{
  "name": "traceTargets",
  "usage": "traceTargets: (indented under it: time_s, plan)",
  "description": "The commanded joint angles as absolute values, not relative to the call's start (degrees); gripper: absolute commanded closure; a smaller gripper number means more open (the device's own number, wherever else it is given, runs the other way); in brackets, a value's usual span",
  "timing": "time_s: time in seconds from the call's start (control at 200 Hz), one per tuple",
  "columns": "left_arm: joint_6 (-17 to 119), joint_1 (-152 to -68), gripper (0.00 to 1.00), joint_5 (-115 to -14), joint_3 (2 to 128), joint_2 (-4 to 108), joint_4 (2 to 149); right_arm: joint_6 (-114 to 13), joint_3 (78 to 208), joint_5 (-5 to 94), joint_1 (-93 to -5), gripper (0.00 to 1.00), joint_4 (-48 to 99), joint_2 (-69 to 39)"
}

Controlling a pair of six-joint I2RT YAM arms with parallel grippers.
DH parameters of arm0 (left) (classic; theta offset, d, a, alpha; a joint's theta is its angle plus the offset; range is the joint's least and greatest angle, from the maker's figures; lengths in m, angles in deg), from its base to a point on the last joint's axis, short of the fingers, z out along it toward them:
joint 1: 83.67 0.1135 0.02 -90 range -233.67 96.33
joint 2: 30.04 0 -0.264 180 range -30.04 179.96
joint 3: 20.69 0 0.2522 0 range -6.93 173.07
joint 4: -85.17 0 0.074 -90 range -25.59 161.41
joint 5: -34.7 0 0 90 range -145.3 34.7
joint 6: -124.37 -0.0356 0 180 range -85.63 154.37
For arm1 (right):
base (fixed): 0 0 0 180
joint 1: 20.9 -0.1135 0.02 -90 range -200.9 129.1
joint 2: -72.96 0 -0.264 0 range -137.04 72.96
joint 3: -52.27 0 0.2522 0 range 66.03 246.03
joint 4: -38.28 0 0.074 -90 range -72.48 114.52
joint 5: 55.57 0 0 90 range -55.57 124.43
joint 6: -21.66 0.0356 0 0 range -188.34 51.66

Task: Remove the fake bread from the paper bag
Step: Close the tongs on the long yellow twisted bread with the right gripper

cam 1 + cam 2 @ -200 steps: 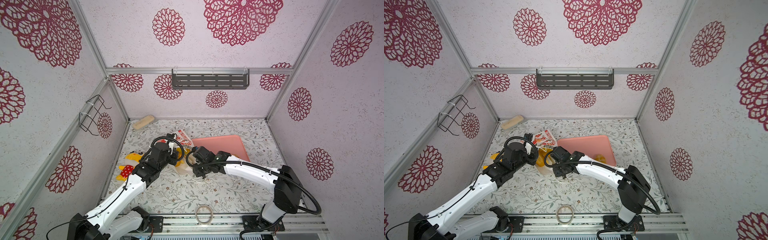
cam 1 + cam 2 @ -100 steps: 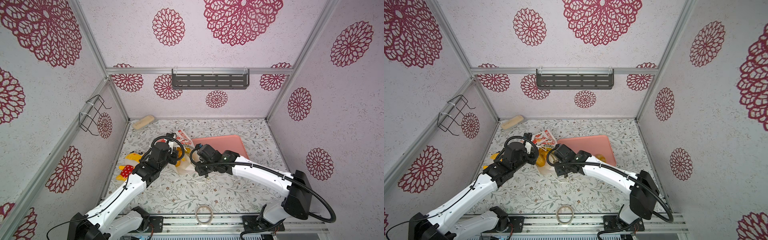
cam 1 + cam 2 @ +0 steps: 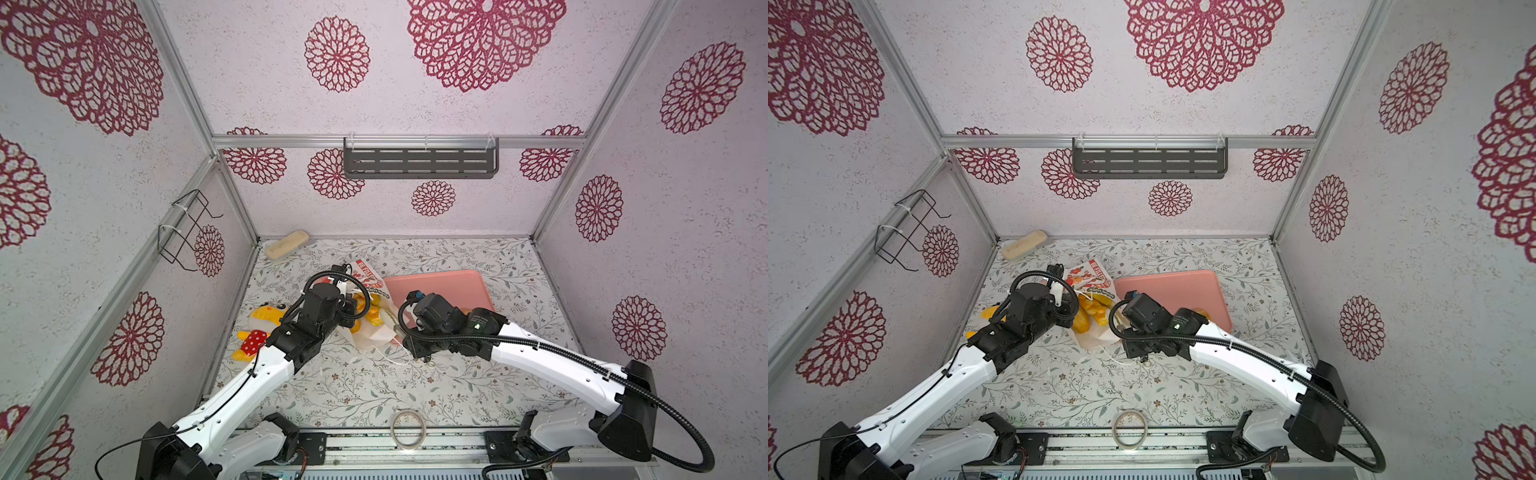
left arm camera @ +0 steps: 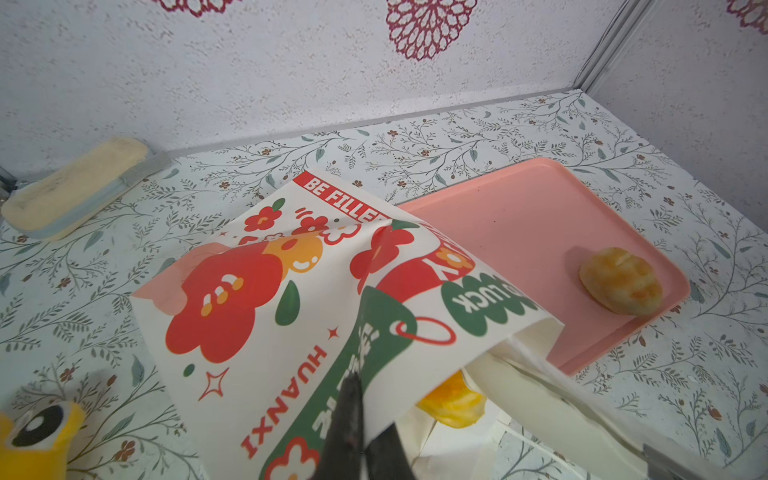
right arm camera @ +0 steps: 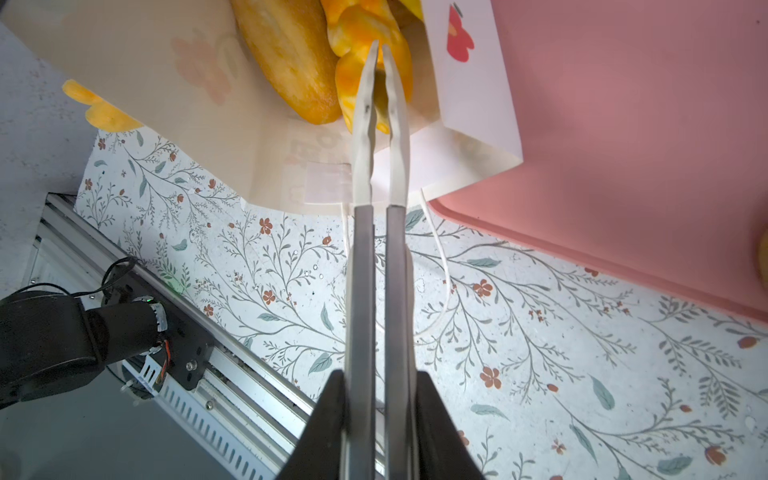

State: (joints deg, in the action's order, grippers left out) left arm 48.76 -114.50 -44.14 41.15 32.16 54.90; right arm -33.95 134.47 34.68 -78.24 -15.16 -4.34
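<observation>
My right pincer (image 5: 380, 52) is nipping the glossy yellow braided toy roll (image 5: 351, 25), top centre. My left pincer (image 4: 361, 415) clamps the flap of the white flowery paper bag (image 4: 257, 299). I'd pull straight out, slowly.

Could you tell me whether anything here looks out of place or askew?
The paper bag lies tipped on its side, its upper wall creased and pinched up by the left claw, one corner overlapping the pink tray.
</observation>
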Motion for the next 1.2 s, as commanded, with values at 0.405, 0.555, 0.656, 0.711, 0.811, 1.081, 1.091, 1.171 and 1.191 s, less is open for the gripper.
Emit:
traceTargets:
  time_s: [0.405,0.555,0.656,0.711,0.811,1.081,1.091,1.171,1.191]
  plan:
    - [49.93,-114.35,1.00,-43.70,42.56,33.22,53.51,-32.65,135.72,36.01,-78.47,0.69,-12.07,-6.32]
    - [49.70,-114.34,1.00,-43.56,42.56,33.15,53.19,-32.33,135.98,35.38,-78.47,0.62,-11.52,-7.30]
    - [49.66,-114.35,1.00,-43.53,42.56,33.20,53.29,-31.87,135.17,34.53,-78.53,0.59,-11.13,-6.10]
    - [49.64,-114.39,1.00,-43.60,42.47,33.31,53.63,-31.86,134.87,34.43,-78.47,0.58,-10.89,-5.64]
    - [49.87,-114.37,1.00,-43.74,42.47,33.67,53.96,-32.11,134.83,34.78,-78.47,0.55,-10.71,-5.57]
    - [49.86,-114.38,1.00,-43.62,42.47,33.46,53.74,-33.06,136.55,32.56,-78.49,0.50,-14.02,-6.79]
    - [49.84,-114.35,1.00,-43.55,42.47,33.43,53.72,-33.15,136.64,32.38,-78.47,0.50,-14.19,-6.94]
    - [49.75,-114.35,1.00,-43.56,42.47,33.44,53.69,-33.53,137.12,32.10,-78.49,0.48,-14.00,-7.78]
    - [49.75,-114.34,1.00,-43.57,42.47,33.42,53.74,-33.68,137.13,32.26,-78.47,0.48,-13.59,-8.01]
